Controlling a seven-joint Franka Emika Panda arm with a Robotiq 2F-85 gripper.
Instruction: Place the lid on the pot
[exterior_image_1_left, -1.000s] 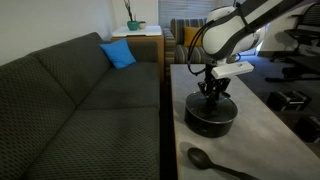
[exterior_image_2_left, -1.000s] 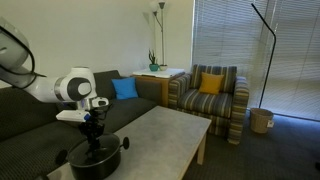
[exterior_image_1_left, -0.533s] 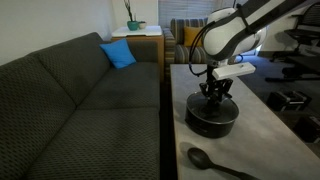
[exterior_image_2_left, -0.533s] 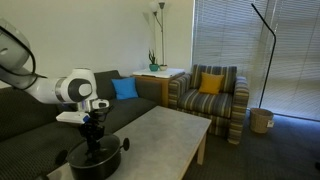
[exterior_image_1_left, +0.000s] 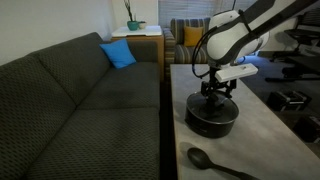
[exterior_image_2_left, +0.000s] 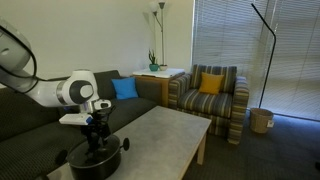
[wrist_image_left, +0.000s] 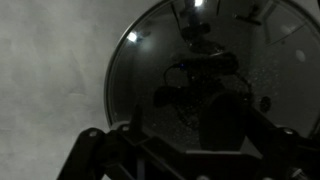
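The black pot (exterior_image_1_left: 212, 121) (exterior_image_2_left: 94, 165) stands on the near part of the pale table (exterior_image_1_left: 268, 140). The glass lid (exterior_image_1_left: 212, 104) (exterior_image_2_left: 97, 153) lies flat on its top. In the wrist view the lid (wrist_image_left: 140, 70) fills the right part of the frame, its metal rim a bright circle, with the dark knob (wrist_image_left: 226, 120) under the camera. My gripper (exterior_image_1_left: 213, 96) (exterior_image_2_left: 96, 143) (wrist_image_left: 195, 142) hangs straight over the knob. It is open, its fingers spread to either side and holding nothing.
A black long-handled spoon (exterior_image_1_left: 206, 160) lies on the table in front of the pot. A dark grey sofa (exterior_image_1_left: 80, 100) with a blue cushion (exterior_image_1_left: 118, 54) runs along one side of the table. A striped armchair (exterior_image_2_left: 205, 95) stands beyond the far end.
The jaws have opened and let go of the lid's knob. The lid stays on the pot, and the arm has shifted slightly sideways.
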